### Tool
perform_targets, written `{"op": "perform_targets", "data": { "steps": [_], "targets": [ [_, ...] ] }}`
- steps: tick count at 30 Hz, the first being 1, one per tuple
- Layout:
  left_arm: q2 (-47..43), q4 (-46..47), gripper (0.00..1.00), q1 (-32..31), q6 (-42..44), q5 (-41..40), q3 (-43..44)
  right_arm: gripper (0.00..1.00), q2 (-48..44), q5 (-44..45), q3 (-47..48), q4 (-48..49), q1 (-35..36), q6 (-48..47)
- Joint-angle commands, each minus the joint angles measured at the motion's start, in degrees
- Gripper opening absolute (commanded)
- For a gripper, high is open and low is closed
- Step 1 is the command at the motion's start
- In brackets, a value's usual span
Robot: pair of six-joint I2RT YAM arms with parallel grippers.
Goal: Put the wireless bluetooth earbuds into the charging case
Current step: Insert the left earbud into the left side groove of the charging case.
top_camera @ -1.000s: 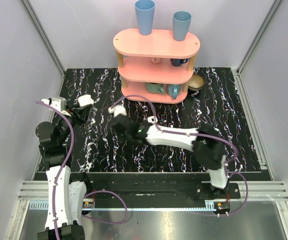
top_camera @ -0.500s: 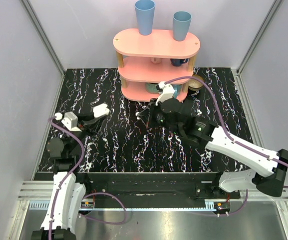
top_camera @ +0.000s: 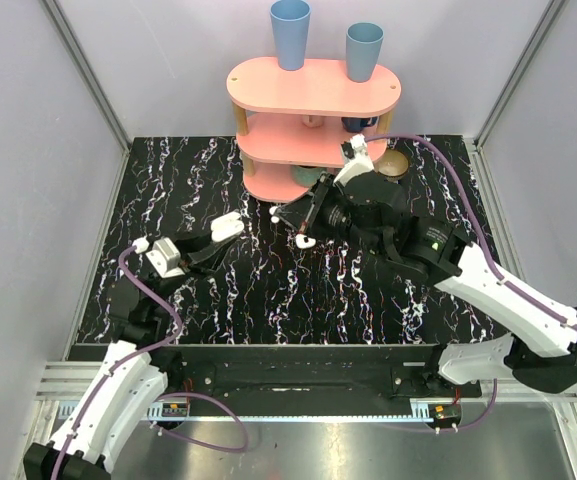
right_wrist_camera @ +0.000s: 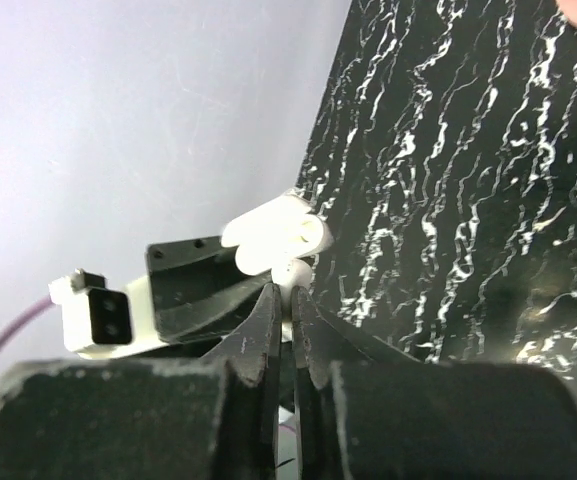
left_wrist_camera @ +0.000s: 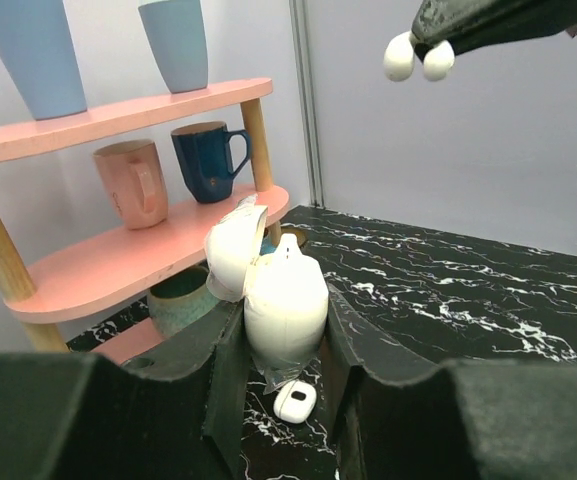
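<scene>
**Earbud held short of the case**

Top: left gripper (top_camera: 216,236) clamps the charging case (top_camera: 227,226), lid open. The right gripper (top_camera: 290,214) sits to its right, apart.
Left wrist: case upright, mouth up. The closed right jaws pinch 1 earbud (left_wrist_camera: 401,56), above-right.
Right wrist: case straight beyond the fingertips.

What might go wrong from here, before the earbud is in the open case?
1. The right end effector pinches the earbud only at its tips, in the air; it may slip and drop.
2. The left end effector holds the open charging case off the table, so pushing may tilt it.
3. A small white piece, possibly the second earbud, lies on the table to the right of the case and could be knocked.
</scene>
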Motion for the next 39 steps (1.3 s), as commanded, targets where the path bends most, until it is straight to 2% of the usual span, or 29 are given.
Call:
{"op": "perform_targets", "data": {
  "steps": [1, 9, 19, 26, 39],
  "targets": [
    [0.0, 3.4, 0.0, -2.3, 5.6, -5.7, 0.5, 0.0, 3.1, 0.5, 5.5, -5.7, -0.3, 11.6],
    [2.0, 6.2, 0.0, -6.5, 9.7, -13.6, -0.9, 0.0, 9.2, 0.2, 10.8, -11.3, -0.2, 21.6],
    [5.2, 7.4, 0.0, -11.9, 17.7, -21.3, -1.0, 0.0, 14.4, 2.3, 15.4, -14.1, 0.8, 24.3],
    [5.7, 6.7, 0.0, -13.5, 19.4, -22.1, -0.5, 0.0, 17.8, -1.6, 17.4, -14.3, 0.9, 26.2],
    [6.1, 4.0, 0.0, -15.4, 22.0, -23.1, 0.7, 0.0, 19.8, -2.9, 17.9, -12.0, 1.0, 27.9]
  ]
}}
